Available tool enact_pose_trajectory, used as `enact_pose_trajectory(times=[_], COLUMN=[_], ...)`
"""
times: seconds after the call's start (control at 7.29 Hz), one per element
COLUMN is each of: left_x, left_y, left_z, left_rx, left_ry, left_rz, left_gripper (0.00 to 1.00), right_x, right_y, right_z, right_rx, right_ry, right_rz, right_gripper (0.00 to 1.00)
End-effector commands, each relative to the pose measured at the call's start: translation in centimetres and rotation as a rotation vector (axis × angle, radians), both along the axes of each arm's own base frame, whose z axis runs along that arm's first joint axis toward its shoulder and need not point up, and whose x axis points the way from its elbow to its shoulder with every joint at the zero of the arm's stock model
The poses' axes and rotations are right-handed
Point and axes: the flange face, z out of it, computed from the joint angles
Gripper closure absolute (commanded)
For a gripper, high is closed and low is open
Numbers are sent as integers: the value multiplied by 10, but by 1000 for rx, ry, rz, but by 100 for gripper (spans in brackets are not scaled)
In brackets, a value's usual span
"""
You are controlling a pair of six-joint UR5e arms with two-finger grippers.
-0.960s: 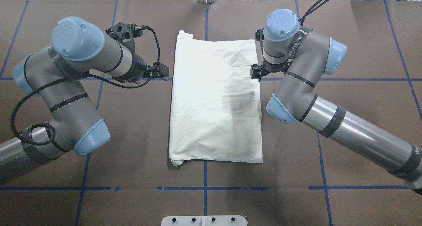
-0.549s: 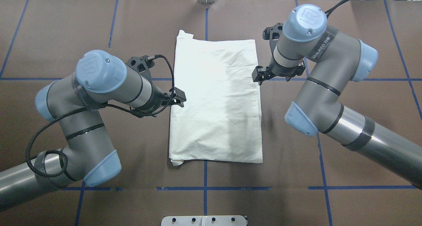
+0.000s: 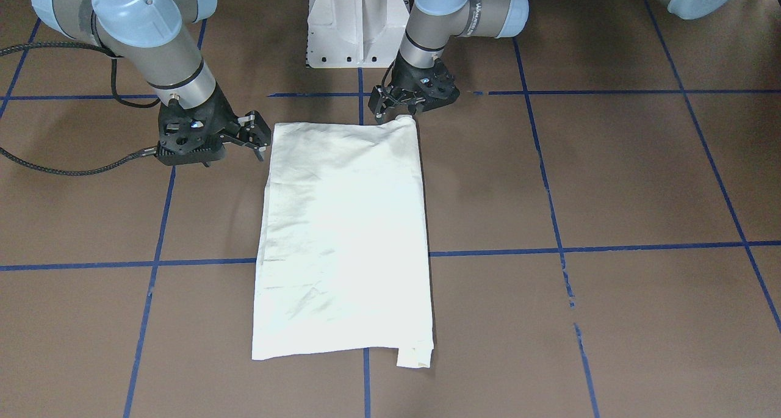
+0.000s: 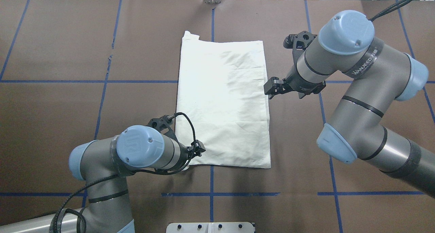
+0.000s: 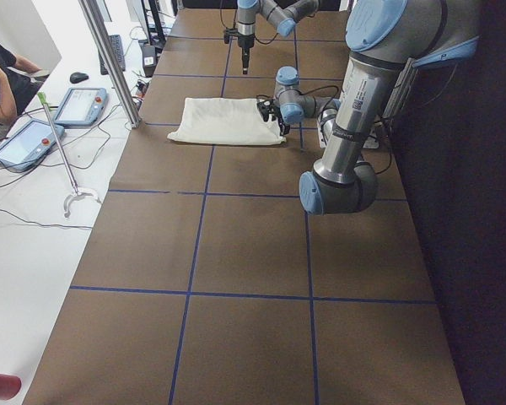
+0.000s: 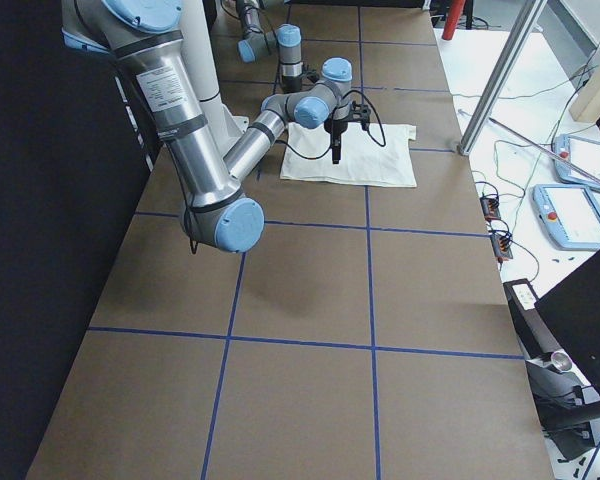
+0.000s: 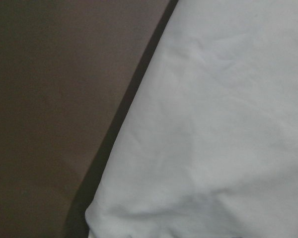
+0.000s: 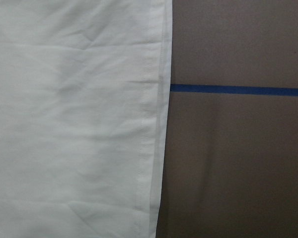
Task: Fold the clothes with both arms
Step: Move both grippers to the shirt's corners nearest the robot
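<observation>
left black hand (image 4: 200,148) at corner of cream-white folded T-shirt (image 4: 222,100), grip unclear | right black hand (image 4: 268,90) spread beside its edge | risk: one-layer pinch could skew fold

Likely lab: gridded table (image 4: 142,107), teach pendants (image 6: 572,214).

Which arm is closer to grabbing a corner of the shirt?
Left, probably. The left gripper sits right at the near corner of the shirt, by the robot. The right gripper hangs beside the long side edge, and its wrist camera shows no corner.
</observation>
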Motion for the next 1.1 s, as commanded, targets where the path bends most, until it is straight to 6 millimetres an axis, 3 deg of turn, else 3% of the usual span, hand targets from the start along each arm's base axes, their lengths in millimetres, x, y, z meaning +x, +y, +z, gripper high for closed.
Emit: enact_pose_trajectory(times=[0.0, 0.69, 0.96], left_x=[6, 13, 13], left_y=[3, -4, -3], left_z=[11, 28, 28], left_rx=[-15, -8, -8], left_ry=[-60, -101, -101], left_rz=[-21, -47, -46], left_gripper=[17, 32, 63], right_x=[-3, -14, -14], right_y=[6, 11, 11], right_z=[-3, 1, 2], right_rx=[-4, -16, -17], right_ry=[-7, -1, 1], right_rz=[-3, -13, -13], right_gripper=[0, 0, 0])
